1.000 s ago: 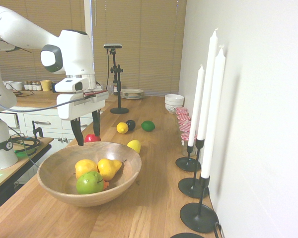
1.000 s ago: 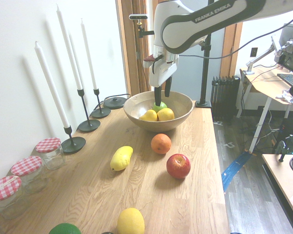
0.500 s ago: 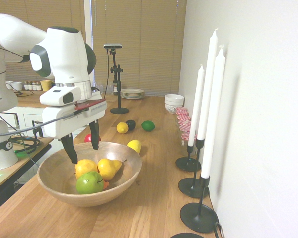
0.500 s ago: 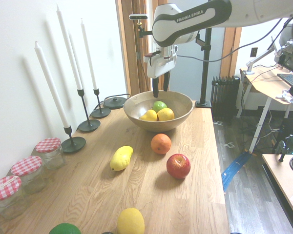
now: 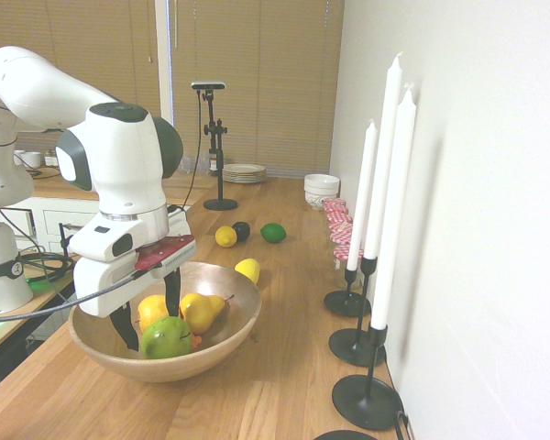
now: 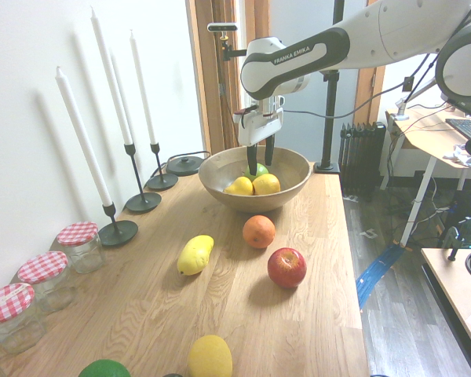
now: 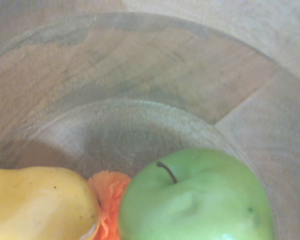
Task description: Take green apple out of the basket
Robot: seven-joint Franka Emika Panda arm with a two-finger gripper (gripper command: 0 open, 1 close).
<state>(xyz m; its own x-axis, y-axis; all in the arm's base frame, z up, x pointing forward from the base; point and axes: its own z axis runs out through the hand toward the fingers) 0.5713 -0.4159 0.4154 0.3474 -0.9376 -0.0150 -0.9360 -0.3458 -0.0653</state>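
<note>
— where's the green apple [image 5: 167,338]?
— in the wooden basket [image 5: 238,321], at about six o'clock in the first exterior view, with yellow fruits [image 5: 198,313] from eleven to one o'clock of it.
— and the gripper [image 5: 150,328]?
— wide apart, nothing gripped, its fingers reaching down inside the rim, near the apple.
— anything orange in there?
— a ruffled orange thing [image 7: 109,200], right beside the apple.
</note>
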